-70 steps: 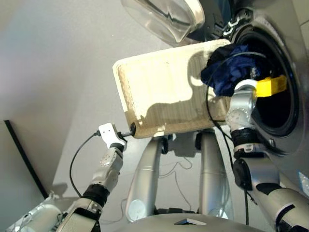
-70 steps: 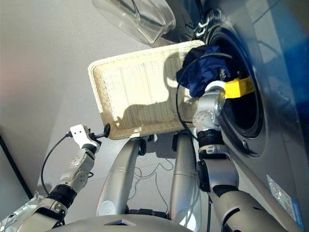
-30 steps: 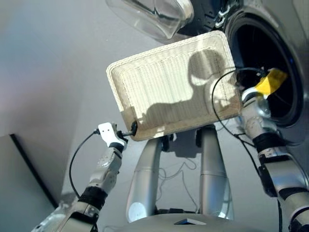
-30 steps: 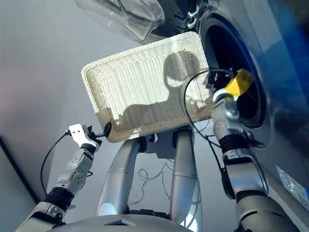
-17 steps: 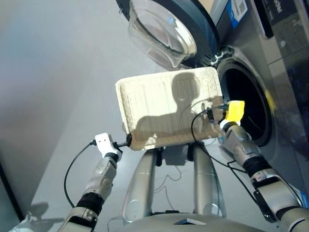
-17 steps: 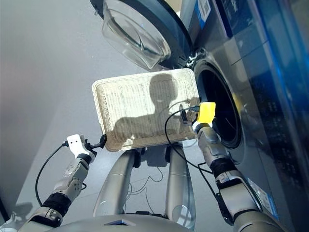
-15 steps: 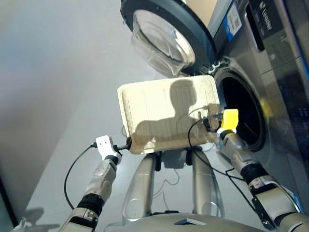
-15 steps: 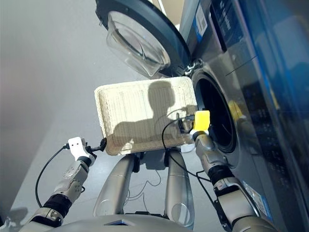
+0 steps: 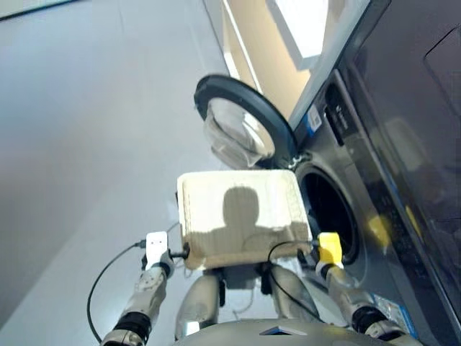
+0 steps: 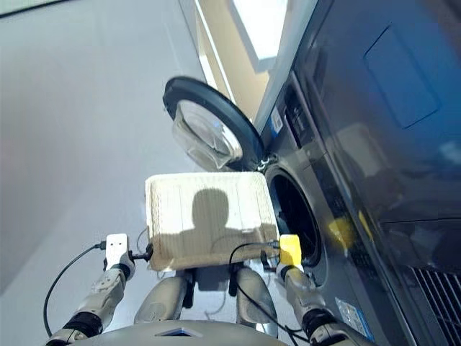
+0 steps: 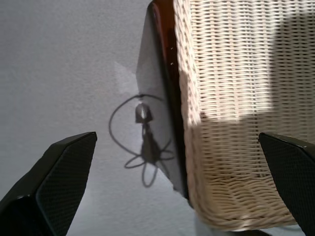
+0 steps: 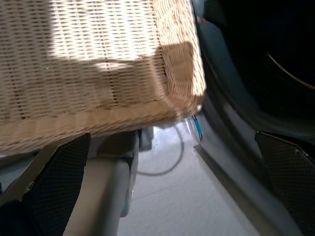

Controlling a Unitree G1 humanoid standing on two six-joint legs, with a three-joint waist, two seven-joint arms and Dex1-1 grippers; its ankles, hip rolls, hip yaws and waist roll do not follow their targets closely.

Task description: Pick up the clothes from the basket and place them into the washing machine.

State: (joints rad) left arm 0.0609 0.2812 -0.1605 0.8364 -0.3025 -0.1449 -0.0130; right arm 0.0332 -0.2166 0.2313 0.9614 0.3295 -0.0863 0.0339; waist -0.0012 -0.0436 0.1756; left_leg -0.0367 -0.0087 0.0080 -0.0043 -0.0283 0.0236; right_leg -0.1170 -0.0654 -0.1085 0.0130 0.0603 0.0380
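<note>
Basket [image 9: 241, 216] sits just left of washing machine [image 9: 360, 209], door [image 9: 241, 130] swung wide, prob. for short transfers. No clothes visible in basket; drum [image 9: 330, 216] too dark to check. Left pincer [image 11: 162, 196] & right pincer [image 12: 162, 191] both spread, empty, near basket's near corners.

no text can be read. the washing machine [image 9: 360, 209] carries a small blue-and-white sticker [image 9: 312, 121] by its control panel and a pale label [image 10: 348, 315] low on its front, but the print on both is too small to make out.
</note>
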